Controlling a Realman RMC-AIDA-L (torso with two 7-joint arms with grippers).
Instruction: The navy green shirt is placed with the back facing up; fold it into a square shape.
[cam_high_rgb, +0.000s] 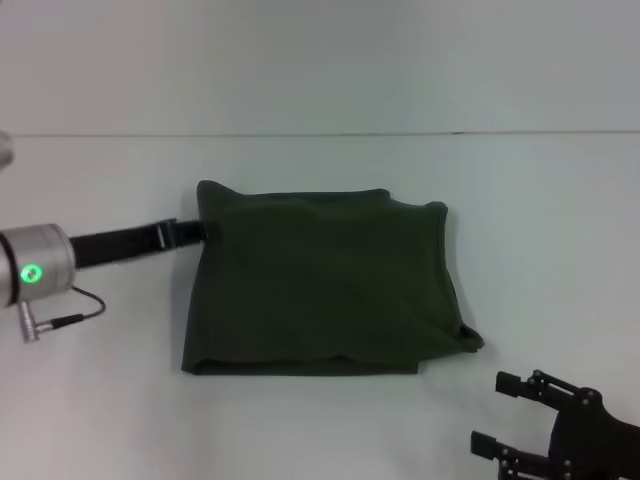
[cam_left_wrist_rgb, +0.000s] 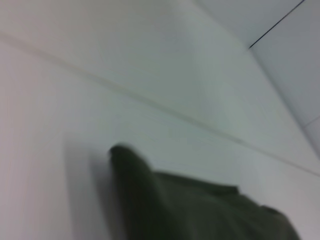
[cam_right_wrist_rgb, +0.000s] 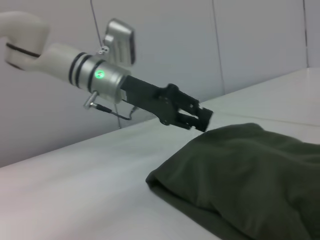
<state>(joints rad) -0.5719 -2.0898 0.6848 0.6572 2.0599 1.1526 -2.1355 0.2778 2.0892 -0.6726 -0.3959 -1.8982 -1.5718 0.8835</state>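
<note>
My left tool (cam_high_rgb: 205, 232) reaches in from the left side of the white counter (cam_high_rgb: 100, 400), its tip at the far left corner of the navy green shirt (cam_high_rgb: 325, 290). In the right wrist view the same tool (cam_right_wrist_rgb: 200, 120) hangs just above that corner with its fingers drawn close together; whether they pinch any cloth I cannot tell. I judge it sits there because that corner was the last one to be laid or squared.

The shirt lies in the middle of the counter, already folded into a thick, roughly square stack, plain side up. Its near right corner bulges out past the edge, so the square is not quite clean.

My right tool (cam_high_rgb: 520, 410) rests low at the near right, fingers spread, well apart from the shirt and partly cut off by the frame.
</note>
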